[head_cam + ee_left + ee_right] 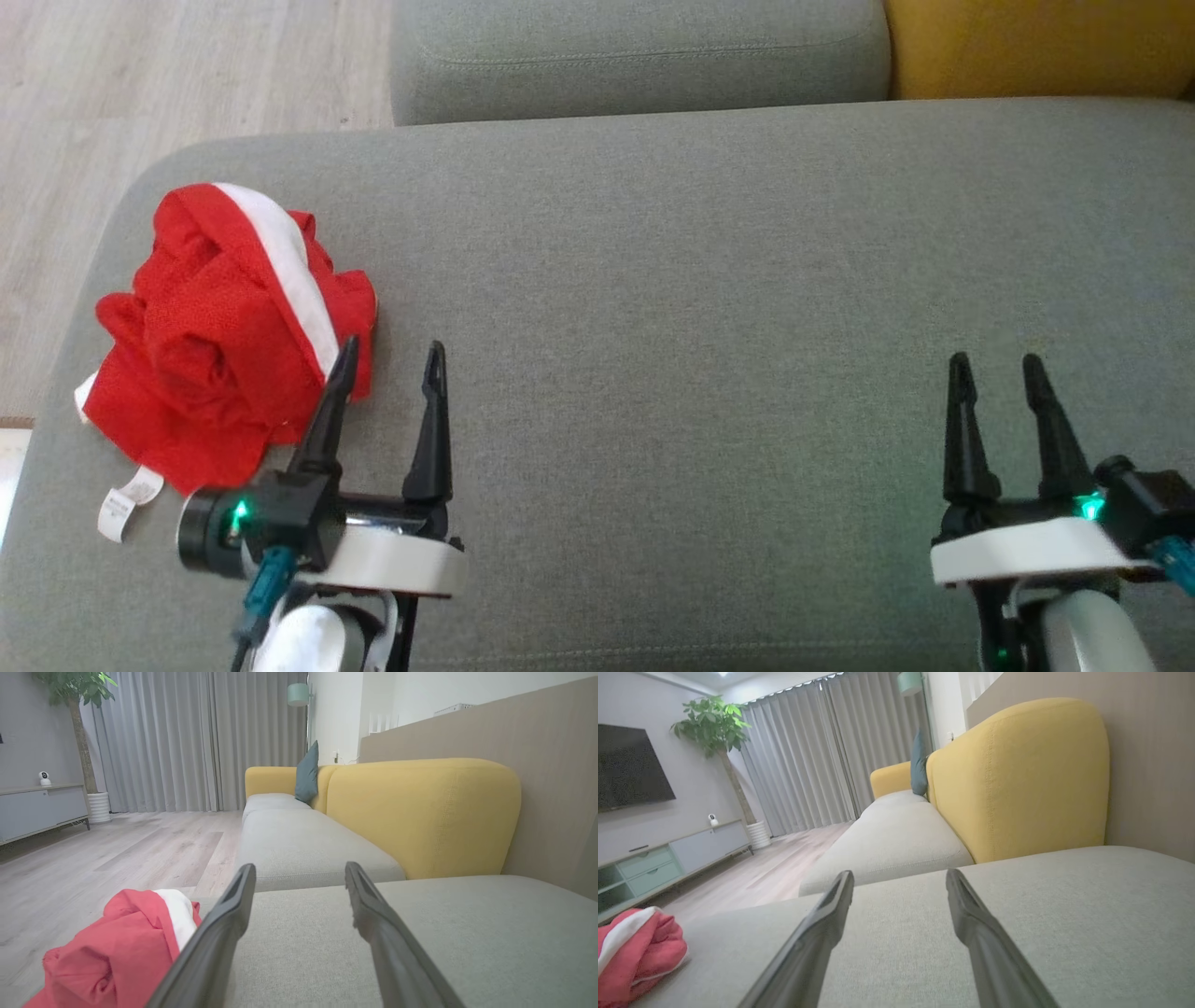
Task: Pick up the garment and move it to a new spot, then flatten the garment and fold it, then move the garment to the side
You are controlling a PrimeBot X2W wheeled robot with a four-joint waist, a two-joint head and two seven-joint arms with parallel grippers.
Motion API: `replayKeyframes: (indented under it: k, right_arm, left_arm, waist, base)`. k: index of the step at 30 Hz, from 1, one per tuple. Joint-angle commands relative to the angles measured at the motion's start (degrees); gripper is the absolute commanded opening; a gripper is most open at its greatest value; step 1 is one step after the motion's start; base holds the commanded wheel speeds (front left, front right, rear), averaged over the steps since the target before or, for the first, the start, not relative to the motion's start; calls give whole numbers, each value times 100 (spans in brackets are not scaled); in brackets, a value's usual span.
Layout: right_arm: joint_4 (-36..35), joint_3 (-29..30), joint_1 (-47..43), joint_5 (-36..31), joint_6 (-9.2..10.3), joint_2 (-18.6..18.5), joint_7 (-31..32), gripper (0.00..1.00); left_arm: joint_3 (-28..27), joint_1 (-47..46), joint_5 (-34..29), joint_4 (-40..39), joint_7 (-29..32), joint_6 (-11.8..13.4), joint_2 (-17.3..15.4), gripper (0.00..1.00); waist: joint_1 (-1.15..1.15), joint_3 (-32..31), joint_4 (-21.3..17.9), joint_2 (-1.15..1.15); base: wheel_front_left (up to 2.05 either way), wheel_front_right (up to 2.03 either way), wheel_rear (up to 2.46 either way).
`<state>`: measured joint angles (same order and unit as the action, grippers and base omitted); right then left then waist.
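The garment (224, 336) is a crumpled red heap with a white band and a white label, lying at the left end of the grey sofa seat (700, 280). It also appears at the lower left of the left wrist view as the garment (112, 956), and at the far left of the right wrist view as the garment (635, 952). My left gripper (392, 359) is open just right of the heap, its left finger overlapping the cloth's edge, nothing between the fingers. My right gripper (994, 369) is open over bare seat at the right.
A second grey seat cushion (644, 56) lies beyond the seat, with a yellow backrest (1036, 47) at the far right. Wooden floor (140, 84) runs past the seat's left edge. A plant (714, 732), cabinet (668, 858) and curtains (187, 742) stand far off.
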<state>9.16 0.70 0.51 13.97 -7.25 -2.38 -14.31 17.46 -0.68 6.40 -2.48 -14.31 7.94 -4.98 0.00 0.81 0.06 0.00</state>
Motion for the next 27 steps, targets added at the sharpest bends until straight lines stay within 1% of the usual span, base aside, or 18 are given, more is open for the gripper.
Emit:
replayKeyframes:
  k: [1, 9, 16, 21, 27]
  right_arm:
    - [-134, -157, 177, -86, -24, -50, -69, 100]
    - [-74, -138, 247, -101, -24, -50, -69, 100]
    - [-77, -137, 255, -98, -24, -50, -69, 100]
    - [-69, -176, 228, -108, -24, -50, -69, 100]
    - [-119, -272, 204, -168, -24, -50, -69, 100]
  left_arm:
    - [-269, -184, -100, -141, -69, -65, 34, 100]
    - [-433, -177, -161, -125, -69, -257, 143, 100]
    - [-505, -156, -175, -100, -69, -342, 183, 100]
    - [-581, -167, -176, -71, -69, -355, 198, 100]
    - [-757, -128, -134, -82, -69, -309, 206, 100]
  waist:
    - [0, 1, -9, 0]
    - [0, 11, -25, 0]
    - [0, 3, 17, 0]
    - [0, -1, 215, 0]
    - [0, 10, 585, 0]
  base:
    - [0, 0, 0]
    - [0, 0, 0]
    - [0, 0, 0]
    - [0, 0, 0]
    - [0, 0, 0]
